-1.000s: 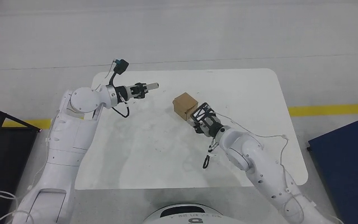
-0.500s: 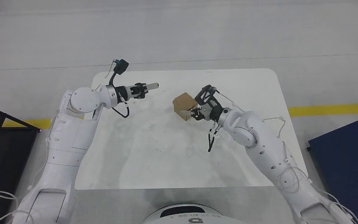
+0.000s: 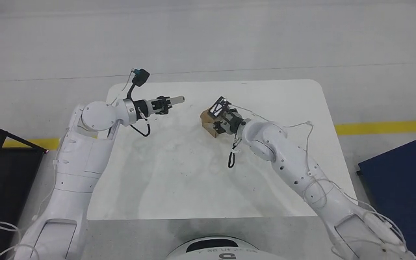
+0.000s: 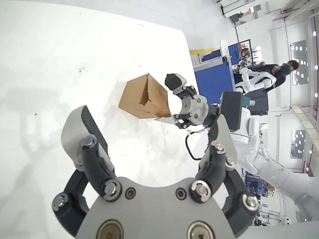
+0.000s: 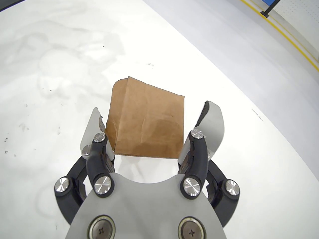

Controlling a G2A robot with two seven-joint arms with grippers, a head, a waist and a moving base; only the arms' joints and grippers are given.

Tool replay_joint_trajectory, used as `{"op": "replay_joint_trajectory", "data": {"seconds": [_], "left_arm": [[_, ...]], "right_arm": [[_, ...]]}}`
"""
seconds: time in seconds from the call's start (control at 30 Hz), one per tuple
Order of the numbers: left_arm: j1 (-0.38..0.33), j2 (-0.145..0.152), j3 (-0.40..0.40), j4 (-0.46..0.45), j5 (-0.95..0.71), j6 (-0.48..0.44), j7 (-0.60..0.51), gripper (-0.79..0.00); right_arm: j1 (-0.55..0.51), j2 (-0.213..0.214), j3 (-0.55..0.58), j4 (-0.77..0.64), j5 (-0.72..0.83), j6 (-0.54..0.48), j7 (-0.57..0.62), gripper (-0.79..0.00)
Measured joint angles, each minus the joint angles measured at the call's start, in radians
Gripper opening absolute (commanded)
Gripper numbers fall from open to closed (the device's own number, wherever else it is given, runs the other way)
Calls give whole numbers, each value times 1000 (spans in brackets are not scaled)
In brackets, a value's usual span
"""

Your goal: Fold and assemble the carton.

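Observation:
A small brown carton (image 3: 207, 121) lies on the white table (image 3: 292, 110), right of centre; one end flap stands partly open (image 4: 147, 93). My right gripper (image 3: 217, 117) is open and straddles the carton (image 5: 147, 123), one finger (image 5: 92, 125) along one side edge and the other finger (image 5: 211, 121) a little clear of the opposite edge. In the left wrist view one of its fingertips (image 4: 162, 119) touches the carton's (image 4: 139, 98) lower corner. My left gripper (image 3: 175, 100) hangs open and empty to the carton's left, pointing at it (image 4: 152, 128).
A black cable loop (image 3: 231, 159) hangs from the right forearm over the table. The table's far rounded edge (image 5: 224, 75) runs close behind the carton. A blue panel (image 3: 390, 172) stands on the floor at the right.
My right gripper has swung from the carton's near right side up and to the left, and now straddles the carton. The carton barely shifted. The left arm kept still.

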Motion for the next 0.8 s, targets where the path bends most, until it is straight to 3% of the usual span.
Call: {"op": "replay_joint_trajectory", "data": {"seconds": [0.07, 0.43, 0.6, 0.63, 0.7, 0.77, 0.8], "left_arm": [[0, 0, 0, 0, 0, 0, 0, 0], [0, 0, 0, 0, 0, 0, 0, 0], [0, 0, 0, 0, 0, 0, 0, 0], [0, 0, 0, 0, 0, 0, 0, 0], [0, 0, 0, 0, 0, 0, 0, 0], [0, 0, 0, 0, 0, 0, 0, 0], [0, 0, 0, 0, 0, 0, 0, 0]], "right_arm": [[1, -3, -1, 6, -9, 11, 1, -329], [-44, -11, -23, -57, -192, 136, -10, -477], [-56, -17, -28, -76, -253, 180, 14, -699], [-58, -18, -29, -79, -261, 186, 16, -686], [-65, -21, -31, -87, -271, 192, 17, -517], [-72, -22, -29, -98, -263, 179, 11, -403], [-76, -22, -25, -104, -257, 166, 7, -194]]}}
